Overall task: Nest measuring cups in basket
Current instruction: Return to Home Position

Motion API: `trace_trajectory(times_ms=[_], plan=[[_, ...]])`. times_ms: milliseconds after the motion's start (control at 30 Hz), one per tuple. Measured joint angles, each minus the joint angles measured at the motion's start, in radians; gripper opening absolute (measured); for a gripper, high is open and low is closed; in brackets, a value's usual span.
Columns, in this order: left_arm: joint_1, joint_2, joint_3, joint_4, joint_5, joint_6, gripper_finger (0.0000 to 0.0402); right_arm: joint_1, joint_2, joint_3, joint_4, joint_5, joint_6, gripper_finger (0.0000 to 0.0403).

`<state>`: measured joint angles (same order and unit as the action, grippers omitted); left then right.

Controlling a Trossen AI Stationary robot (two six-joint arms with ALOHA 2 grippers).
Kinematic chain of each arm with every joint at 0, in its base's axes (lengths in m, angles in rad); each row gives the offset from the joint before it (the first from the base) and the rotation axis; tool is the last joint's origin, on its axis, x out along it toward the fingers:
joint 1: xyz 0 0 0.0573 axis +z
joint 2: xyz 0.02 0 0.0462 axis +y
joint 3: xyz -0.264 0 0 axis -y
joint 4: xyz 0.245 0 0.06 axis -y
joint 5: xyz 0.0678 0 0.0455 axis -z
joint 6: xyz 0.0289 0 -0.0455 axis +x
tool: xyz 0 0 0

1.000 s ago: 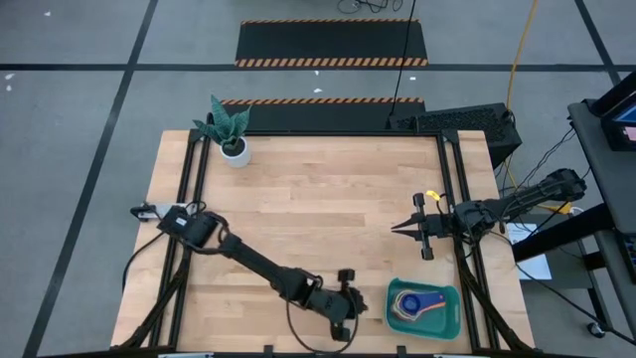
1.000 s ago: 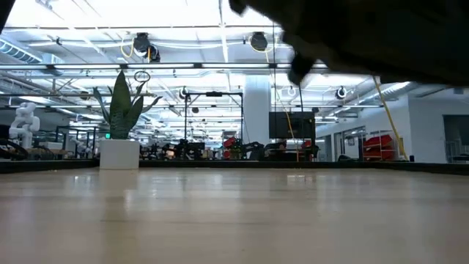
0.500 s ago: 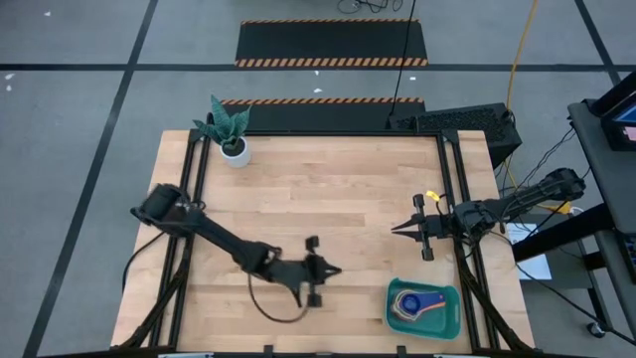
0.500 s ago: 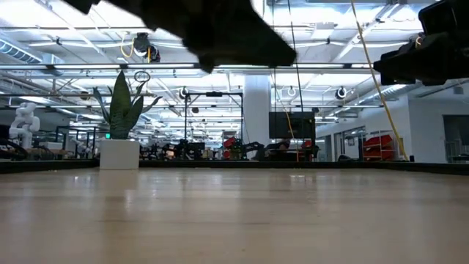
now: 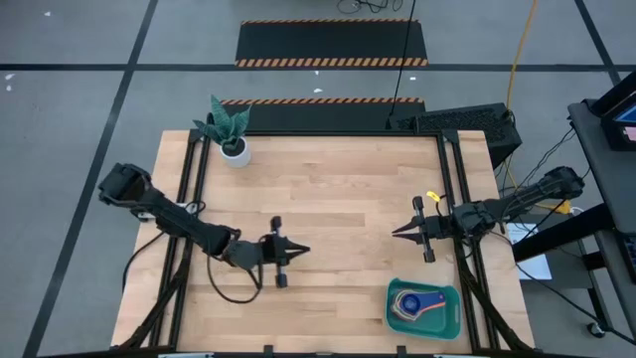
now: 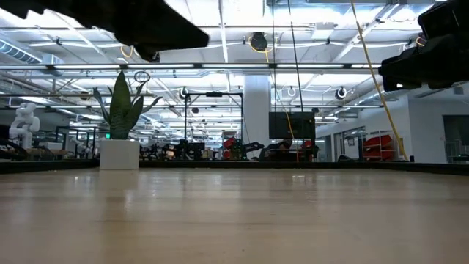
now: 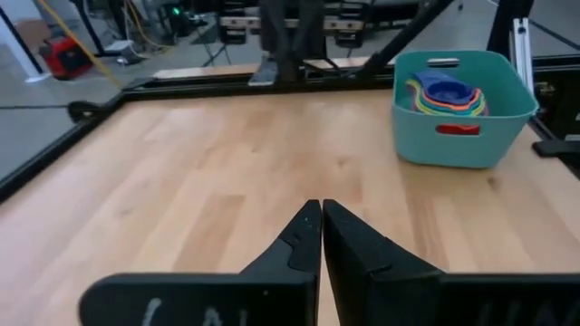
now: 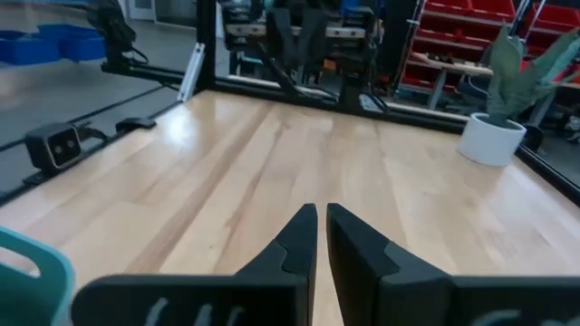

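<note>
The teal basket [image 5: 424,308] stands at the table's near right corner, with the coloured measuring cups [image 5: 413,304] nested inside it, a blue one on top. The left wrist view shows the basket [image 7: 460,109] and the stacked cups [image 7: 444,93] too. My left gripper [image 5: 306,251] hovers shut over the near-left middle of the table, pointing right, well left of the basket. My right gripper [image 5: 396,230] hovers shut at the table's right side, pointing left, beyond the basket.
A white pot with a green plant [image 5: 231,134] stands at the table's far left corner. Black frame rails run along the left and right table edges. Bare wood [image 5: 338,199] stretches between the two grippers.
My left arm has drawn back from beside the basket toward the table's left and slightly farther, over both steps. Its gripper stays shut. The right arm, basket and cups have kept still.
</note>
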<state>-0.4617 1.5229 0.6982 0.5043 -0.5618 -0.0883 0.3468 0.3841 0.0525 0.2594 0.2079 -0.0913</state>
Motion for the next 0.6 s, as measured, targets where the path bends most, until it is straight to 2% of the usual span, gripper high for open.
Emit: trace_trajectory(times_ms=[333, 600], plan=[[0.003, -0.106, -0.106, 0.054, -0.025, 0.044, 0.0019, 0.087, -0.013, -0.035, 0.015, 0.052, 0.003, 0.002], [0.016, -0.119, -0.168, 0.053, -0.024, 0.068, 0.0019, 0.093, -0.17, -0.037, -0.112, 0.056, -0.036, 0.002]])
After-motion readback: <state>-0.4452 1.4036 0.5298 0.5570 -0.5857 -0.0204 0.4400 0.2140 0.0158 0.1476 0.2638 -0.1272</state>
